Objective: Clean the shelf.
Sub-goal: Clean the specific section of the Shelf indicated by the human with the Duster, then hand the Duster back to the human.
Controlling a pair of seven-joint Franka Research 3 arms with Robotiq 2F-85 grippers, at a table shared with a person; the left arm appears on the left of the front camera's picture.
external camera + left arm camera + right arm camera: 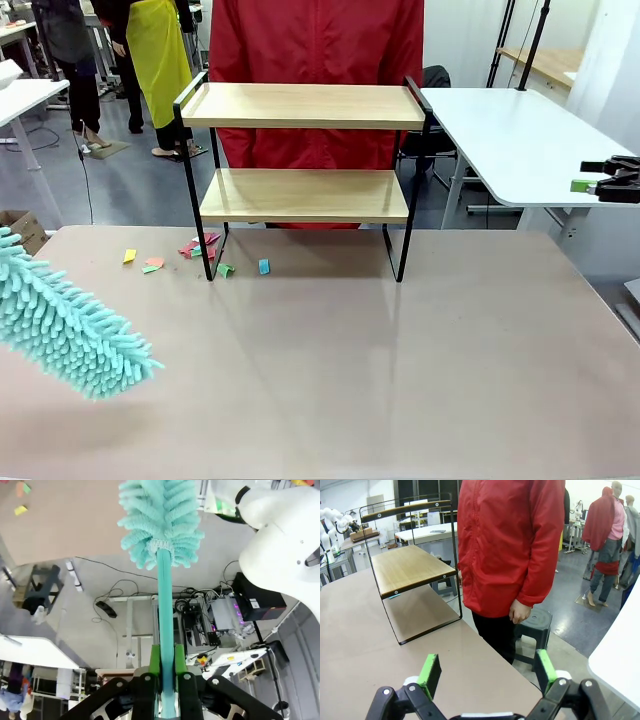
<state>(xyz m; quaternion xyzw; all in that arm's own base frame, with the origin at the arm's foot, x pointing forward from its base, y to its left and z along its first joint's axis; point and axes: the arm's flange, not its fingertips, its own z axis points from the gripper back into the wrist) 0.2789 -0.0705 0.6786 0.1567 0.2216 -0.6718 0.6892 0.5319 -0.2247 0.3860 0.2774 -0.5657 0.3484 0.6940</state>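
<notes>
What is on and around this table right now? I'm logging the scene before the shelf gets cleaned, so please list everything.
shelf: one, two light wooden boards in a black frame, far middle of the table, both boards bare.
paper scraps: several, yellow, orange, red, green and blue, on the table by the shelf's left legs.
duster: one, teal and fluffy, over the table's near left.
table: one, beige.
side table: one, white, far right.
stool: one, dark, on the floor beside the person.
person: one, red jacket, standing behind the shelf.
left claw: shut on the duster's handle.
right claw: open, holding nothing.
</notes>
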